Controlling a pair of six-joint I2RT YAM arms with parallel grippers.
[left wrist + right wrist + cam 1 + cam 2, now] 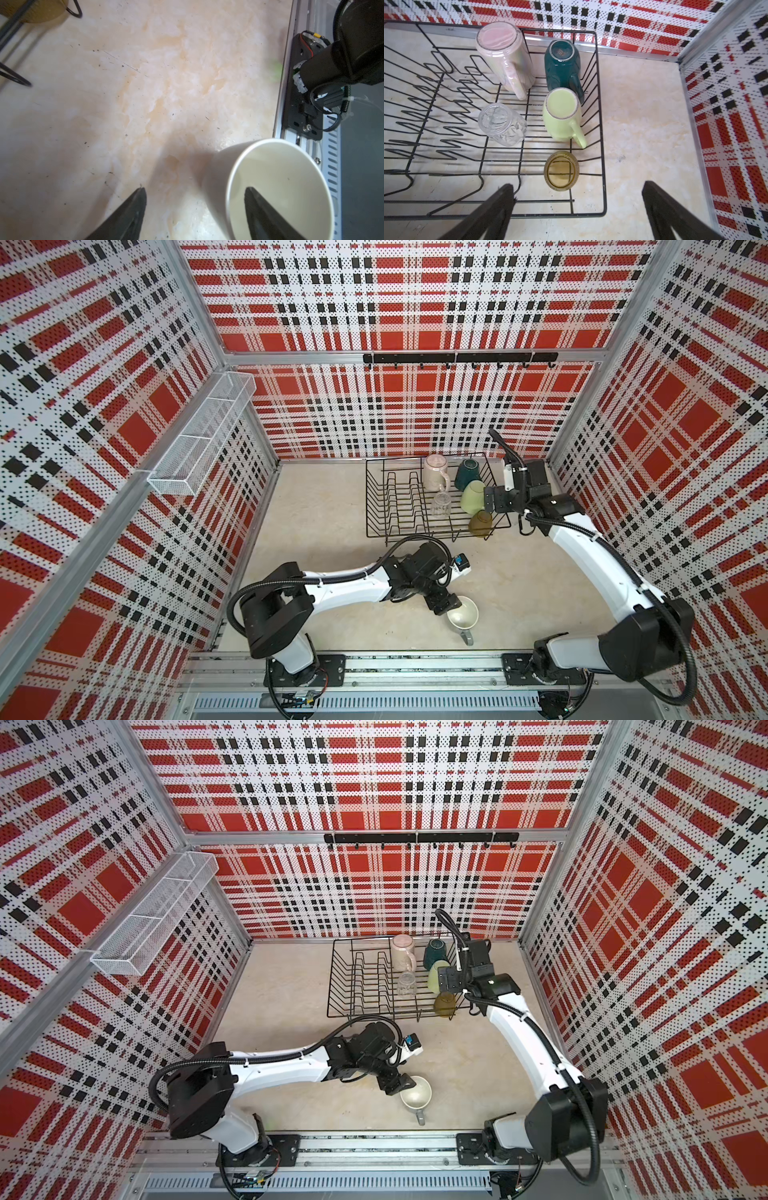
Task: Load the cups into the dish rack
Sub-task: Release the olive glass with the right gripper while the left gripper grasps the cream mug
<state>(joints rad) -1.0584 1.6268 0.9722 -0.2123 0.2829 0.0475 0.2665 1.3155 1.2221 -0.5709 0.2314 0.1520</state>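
Five cups (562,112) sit in the rack (399,497); the grey mug (462,613) stands on the table (332,531). Left fingers (131,212), spread, straddle its rim; right fingers (496,207) hang released. Likely next: clench, lift.

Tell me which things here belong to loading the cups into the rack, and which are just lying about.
Part of the job: dish rack, pink mug, teal mug, green mug, clear glass, amber tumbler, grey mug on the table.

Just there: white mesh basket, black hook rail, both wall-mounted.
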